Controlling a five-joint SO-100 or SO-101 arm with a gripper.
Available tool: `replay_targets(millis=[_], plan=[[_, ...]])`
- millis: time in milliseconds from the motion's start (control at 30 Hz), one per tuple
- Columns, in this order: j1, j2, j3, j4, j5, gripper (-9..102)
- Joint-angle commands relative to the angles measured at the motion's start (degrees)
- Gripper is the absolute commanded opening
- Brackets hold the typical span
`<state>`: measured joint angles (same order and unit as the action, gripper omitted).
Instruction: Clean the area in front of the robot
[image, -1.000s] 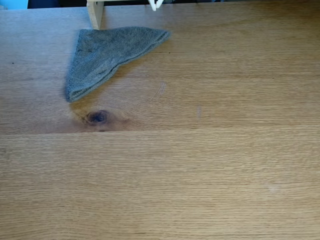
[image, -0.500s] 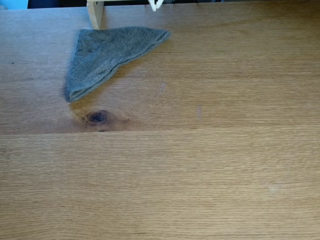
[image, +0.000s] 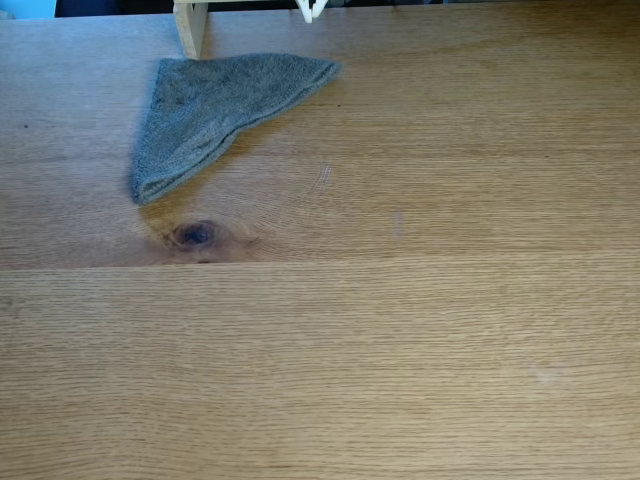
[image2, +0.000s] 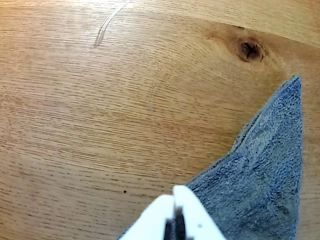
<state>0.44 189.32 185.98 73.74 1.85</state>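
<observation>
- In the fixed view, the grey terry cloth (image: 205, 108) lay folded into a rough triangle at the upper left of the desk (image: 420, 340), flat on the oak-grain planks.
- Its narrow end pointed down-left and stopped just short of the dark oval knot (image: 195, 234); cloth and knot were near each other but apart.
- The pale upright wooden post (image: 189, 25) stood at the far edge, just beside the cloth's upper left corner.
- To the right of the post, a small white tip of my arm (image: 311, 9) showed at the top edge of the frame.
- The remaining desk surface to the right and toward the camera was bare wood, with a faint pale scratch (image: 324, 177) near the centre.
- In the wrist view, the scratch (image2: 106, 22) sat at the upper left and the knot (image2: 249, 49) at the upper right.
- The cloth (image2: 260, 175) filled the lower right corner of that view, one pointed corner reaching up toward the knot without touching it.
- My jaws (image2: 175, 226) entered from the bottom edge, white and wedge-shaped, positioned over the cloth's left border.
- The two jaws were together, with only a thin dark seam between them and nothing clamped.
</observation>
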Motion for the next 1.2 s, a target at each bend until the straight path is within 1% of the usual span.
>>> replay_targets(millis=[0, 33, 100, 200, 267, 400, 467, 567, 700, 833, 933, 1000, 1067, 1167], plan=[[-0.26, -1.32, 6.33, -2.55, -1.23, 0], [-0.35, -1.14, 6.33, -2.99, -2.90, 2], [-3.52, 0.09, 6.33, -2.46, -5.98, 13], [-8.00, 0.18, 6.33, -4.83, -8.70, 17], [-8.96, -1.05, 6.33, -9.76, -10.46, 18], [-7.12, -16.44, 4.66, -25.14, -13.97, 18], [-7.12, -22.76, 1.67, -27.69, -13.80, 18], [-7.03, -33.49, -6.68, -30.76, -11.16, 19], [-6.33, -44.65, -21.18, -30.41, -6.77, 21], [-1.76, -55.02, -35.51, -29.36, -3.87, 29], [4.31, -61.35, -44.56, -29.97, -2.20, 33], [8.88, -64.34, -48.78, -30.50, -1.14, 36], [13.45, -67.06, -52.65, -29.36, 0.26, 37], [20.83, -71.63, -56.07, -27.60, 1.85, 42]])
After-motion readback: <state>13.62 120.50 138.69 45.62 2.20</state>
